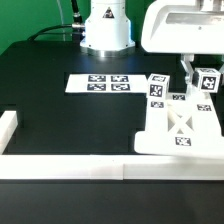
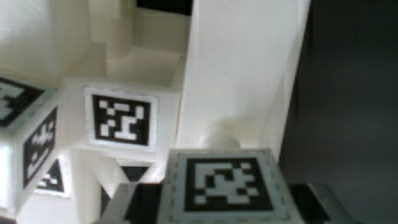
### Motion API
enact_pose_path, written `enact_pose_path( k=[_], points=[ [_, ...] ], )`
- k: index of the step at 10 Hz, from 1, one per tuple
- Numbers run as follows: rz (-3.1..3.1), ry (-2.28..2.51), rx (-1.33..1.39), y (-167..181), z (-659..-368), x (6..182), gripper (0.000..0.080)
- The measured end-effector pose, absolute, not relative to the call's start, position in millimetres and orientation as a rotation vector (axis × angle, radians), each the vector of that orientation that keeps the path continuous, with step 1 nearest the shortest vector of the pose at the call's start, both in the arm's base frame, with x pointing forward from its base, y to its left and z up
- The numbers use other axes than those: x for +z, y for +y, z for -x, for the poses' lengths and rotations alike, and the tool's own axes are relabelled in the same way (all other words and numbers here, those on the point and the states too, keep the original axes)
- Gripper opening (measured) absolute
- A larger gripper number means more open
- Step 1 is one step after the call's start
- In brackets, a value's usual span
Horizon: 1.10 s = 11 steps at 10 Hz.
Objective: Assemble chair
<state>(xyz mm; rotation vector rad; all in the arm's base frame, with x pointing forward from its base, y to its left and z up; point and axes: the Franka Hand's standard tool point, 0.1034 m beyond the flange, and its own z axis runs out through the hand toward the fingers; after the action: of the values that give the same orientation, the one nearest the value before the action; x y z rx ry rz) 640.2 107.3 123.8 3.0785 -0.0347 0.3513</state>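
The chair stands partly joined at the exterior view's right. Its cross-braced frame (image 1: 180, 124) faces the camera, with tagged blocks (image 1: 158, 86) rising behind it. My gripper (image 1: 203, 78) hangs over the chair's far right corner, shut on a short tagged leg (image 1: 207, 83). In the wrist view the leg's tagged face (image 2: 222, 185) fills the gap between my dark fingers (image 2: 146, 200). Beyond it are a tall white post of the chair (image 2: 240, 70) and another tagged face (image 2: 121, 120). What lies under the leg is hidden.
The marker board (image 1: 100, 83) lies flat on the black table at the middle back. A long white rail (image 1: 60, 166) edges the table's front and turns up its left side (image 1: 8, 128). The arm's white base (image 1: 105, 25) stands behind the board.
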Motion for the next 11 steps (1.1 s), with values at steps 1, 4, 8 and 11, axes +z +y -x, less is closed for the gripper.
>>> enact_pose_path(
  k=[1, 4, 8, 11],
  points=[
    [-3.08, -0.043, 0.334, 103.8, -639.2, 123.5, 0.0271],
    [-3.08, -0.058, 0.316, 99.9, -640.7, 123.8, 0.0271],
    [-3.083, -0.055, 0.317, 100.5, -640.5, 126.6, 0.0271],
    [-3.12, -0.139, 0.227, 91.7, -637.5, 146.9, 0.0271]
  ],
)
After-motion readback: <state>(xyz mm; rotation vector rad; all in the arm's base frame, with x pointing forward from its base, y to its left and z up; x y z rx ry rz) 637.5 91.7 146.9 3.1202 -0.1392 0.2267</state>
